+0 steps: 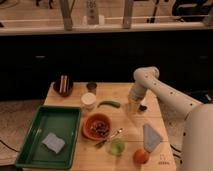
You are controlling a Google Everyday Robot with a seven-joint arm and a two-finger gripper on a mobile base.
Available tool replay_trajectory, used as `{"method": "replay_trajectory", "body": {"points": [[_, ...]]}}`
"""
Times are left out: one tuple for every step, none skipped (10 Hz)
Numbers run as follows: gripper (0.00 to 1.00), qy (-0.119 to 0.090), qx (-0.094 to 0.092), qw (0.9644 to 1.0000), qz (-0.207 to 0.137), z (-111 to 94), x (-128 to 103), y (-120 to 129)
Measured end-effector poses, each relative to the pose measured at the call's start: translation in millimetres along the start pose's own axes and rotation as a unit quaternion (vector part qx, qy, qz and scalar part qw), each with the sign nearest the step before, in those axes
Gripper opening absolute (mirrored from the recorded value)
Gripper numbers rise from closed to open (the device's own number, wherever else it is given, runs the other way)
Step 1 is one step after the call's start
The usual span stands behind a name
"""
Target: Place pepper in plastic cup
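Observation:
The slim green pepper point(109, 104) lies on the wooden table point(125, 95), just right of a white cup point(88, 101). A small green translucent plastic cup point(117, 147) stands near the front edge, upright. My gripper point(133, 105) hangs from the white arm point(160, 90) that reaches in from the right. It points down, low over the table, a short way right of the pepper's tip and apart from it. It holds nothing that I can see.
A red bowl point(97, 125) with dark contents sits in the middle, a spoon point(113, 135) beside it. A green tray point(30, 135) with a blue-grey sponge point(53, 142) is at left. A folded grey cloth point(151, 136), an orange fruit point(141, 156), a dark bowl point(63, 86) and a small dark cup point(91, 86) also stand here.

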Motion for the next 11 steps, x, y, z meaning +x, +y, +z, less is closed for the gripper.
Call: {"method": "replay_trajectory", "body": {"points": [[0.80, 0.005, 0.007, 0.9999, -0.006, -2.3, -3.1, -0.6], [0.80, 0.009, 0.014, 0.9997, -0.018, -2.3, -14.9, -1.0], [0.80, 0.010, 0.020, 0.9993, -0.031, -2.3, -28.2, -0.8], [0.80, 0.015, 0.026, 0.9988, -0.039, -2.4, -31.9, -0.7], [0.80, 0.017, 0.030, 0.9983, -0.046, -1.3, -36.9, 0.2], [0.80, 0.019, 0.032, 0.9978, -0.055, 2.0, -45.7, 0.3], [0.80, 0.020, 0.035, 0.9973, -0.062, 4.8, -54.2, -1.1], [0.80, 0.018, 0.035, 0.9971, -0.065, 7.3, -57.5, -1.0], [0.80, 0.016, 0.034, 0.9971, -0.067, 11.5, -60.0, -1.7], [0.80, 0.011, 0.032, 0.9970, -0.069, 17.1, -65.8, -4.0], [0.80, 0.008, 0.030, 0.9969, -0.072, 20.9, -70.4, -5.8]]}}
